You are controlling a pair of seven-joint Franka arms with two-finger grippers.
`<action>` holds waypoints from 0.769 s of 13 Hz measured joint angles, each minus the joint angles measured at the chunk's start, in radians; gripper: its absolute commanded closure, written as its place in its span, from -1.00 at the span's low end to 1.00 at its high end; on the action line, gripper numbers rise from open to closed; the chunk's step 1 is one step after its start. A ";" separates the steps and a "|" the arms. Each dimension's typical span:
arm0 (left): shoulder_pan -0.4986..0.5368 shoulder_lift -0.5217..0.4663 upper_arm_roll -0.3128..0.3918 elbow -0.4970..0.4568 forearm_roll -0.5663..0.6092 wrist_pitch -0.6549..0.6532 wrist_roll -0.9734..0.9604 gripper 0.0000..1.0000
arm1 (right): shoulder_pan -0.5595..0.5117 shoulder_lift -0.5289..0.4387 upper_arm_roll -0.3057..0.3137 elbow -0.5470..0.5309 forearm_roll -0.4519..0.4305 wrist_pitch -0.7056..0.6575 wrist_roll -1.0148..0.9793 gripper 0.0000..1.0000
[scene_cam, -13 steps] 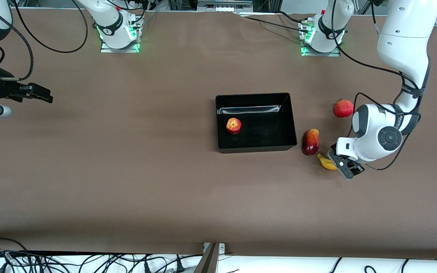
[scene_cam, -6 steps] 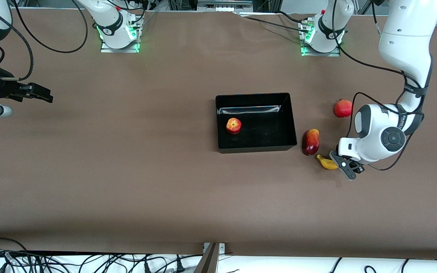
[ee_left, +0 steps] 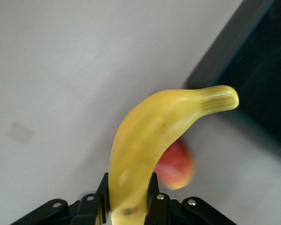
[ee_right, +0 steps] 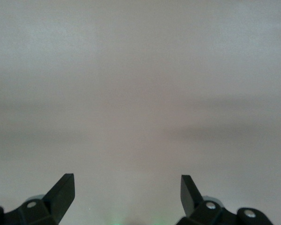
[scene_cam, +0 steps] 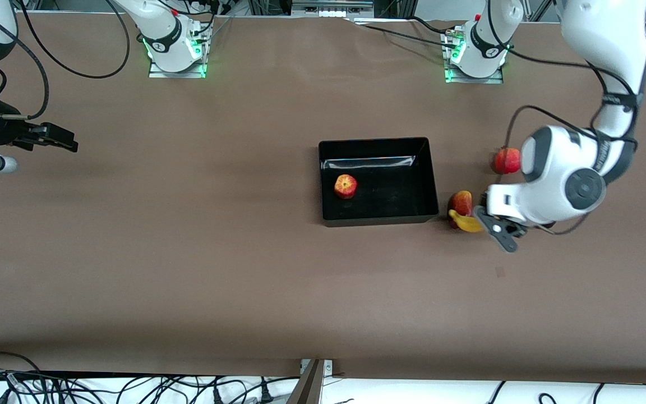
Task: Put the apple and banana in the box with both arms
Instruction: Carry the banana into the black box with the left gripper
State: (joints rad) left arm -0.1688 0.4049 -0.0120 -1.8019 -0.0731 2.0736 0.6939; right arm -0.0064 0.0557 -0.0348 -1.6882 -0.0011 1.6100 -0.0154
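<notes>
Holding the curved yellow banana [scene_cam: 465, 222] by one end, the left arm's black two-finger gripper [scene_cam: 483, 222] hangs in the air over the red-and-yellow mango [scene_cam: 460, 202], just beside the outer wall of the glossy black open-top plastic box [scene_cam: 378, 216] at the left arm's end of it. In the left wrist view the banana [ee_left: 154, 140] is smooth and clean yellow, with a greenish ribbed stem tip that points away from the gripper [ee_left: 127, 199] toward a corner of the box [ee_left: 253, 89]; the two fingers [ee_left: 102, 192] press on its lower end from both sides, and the mango [ee_left: 175, 164] shows as a blurred red shape under it. The small round red apple [scene_cam: 345, 186] with pale yellow patches lies inside the box, on the floor near the wall at the right arm's end, so most of the box floor between the apple and the banana's side is open. A round red pomegranate [scene_cam: 506, 160] sits on the brown table [scene_cam: 188, 252] close to the left arm's white elbow. The right arm waits well apart from everything: its gripper [scene_cam: 59, 140] is over bare table at its own end, and the right wrist view shows its fingers [ee_right: 61, 190] spread wide with nothing between them.
</notes>
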 measured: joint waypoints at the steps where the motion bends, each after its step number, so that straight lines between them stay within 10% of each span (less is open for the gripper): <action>1: -0.055 -0.020 -0.003 -0.001 -0.003 -0.020 -0.094 1.00 | 0.000 0.000 0.000 0.000 0.000 0.000 0.000 -1.00; 10: -0.292 0.022 -0.030 -0.070 -0.005 0.069 -0.418 1.00 | 0.000 0.002 -0.001 0.000 0.000 0.000 0.000 -1.00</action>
State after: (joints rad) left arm -0.4606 0.4270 -0.0417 -1.8718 -0.0783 2.1429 0.2756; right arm -0.0062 0.0575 -0.0353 -1.6882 -0.0011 1.6100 -0.0154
